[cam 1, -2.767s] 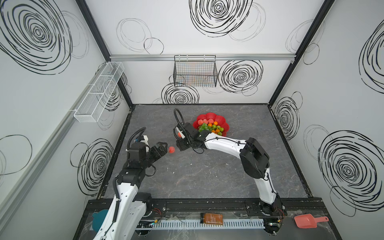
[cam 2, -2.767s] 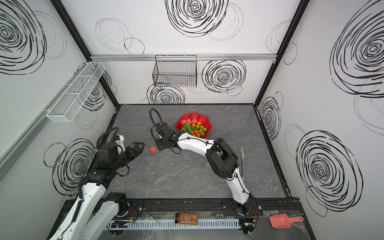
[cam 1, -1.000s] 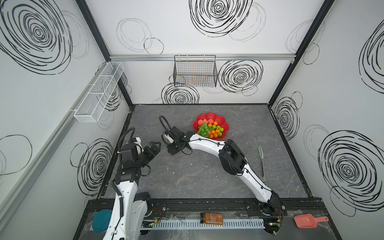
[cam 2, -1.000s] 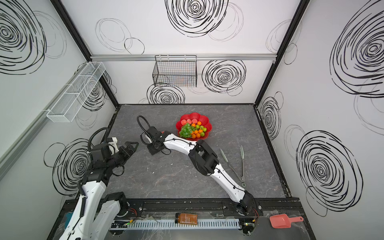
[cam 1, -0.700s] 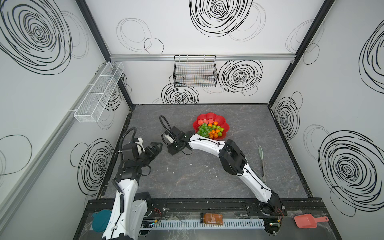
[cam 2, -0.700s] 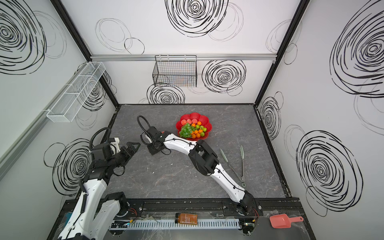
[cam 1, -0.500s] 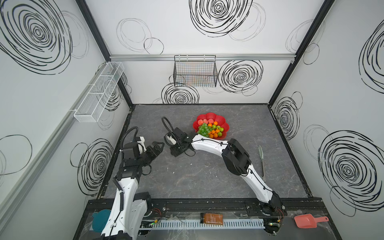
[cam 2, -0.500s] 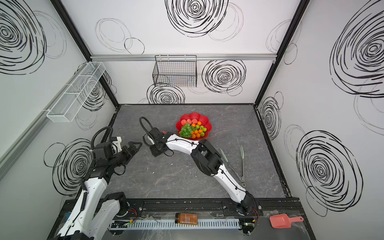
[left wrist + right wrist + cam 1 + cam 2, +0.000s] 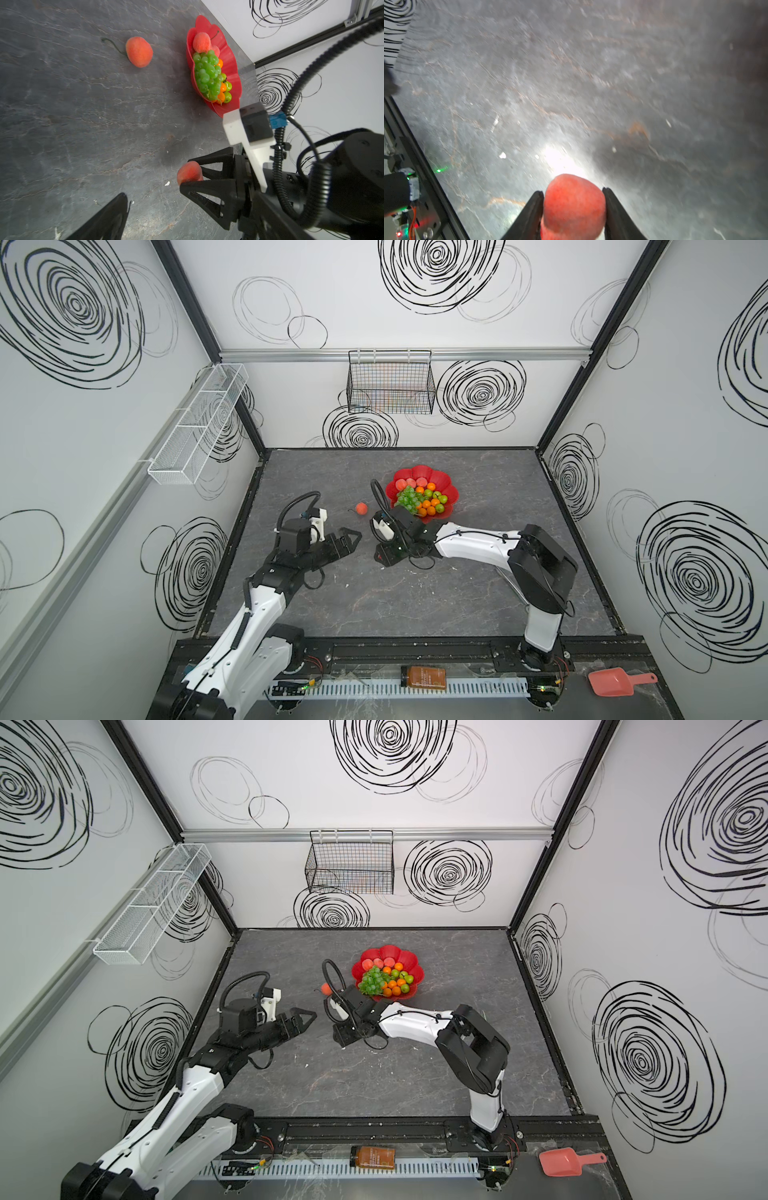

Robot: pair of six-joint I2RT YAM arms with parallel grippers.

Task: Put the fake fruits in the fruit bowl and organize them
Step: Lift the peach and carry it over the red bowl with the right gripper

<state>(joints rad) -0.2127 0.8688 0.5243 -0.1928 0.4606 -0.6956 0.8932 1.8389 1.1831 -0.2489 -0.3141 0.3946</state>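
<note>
Being clenched in the right gripper (image 9: pixel 185 174), a fuzzy pinkish-red plastic peach (image 9: pixel 573 205) is being held near the scalloped glossy red plastic bowl (image 9: pixel 441 477) (the left gripper (image 9: pixel 348 541) is standing wide open, empty).

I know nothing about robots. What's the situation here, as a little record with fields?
right fingers: shut on a peach
left fingers: open, holding nothing
loose peach: on the table, left of the fruit bowl, not touching it
fruit bowl: holds grapes, oranges, green apples, peaches
outside the bowl: two peaches
</note>
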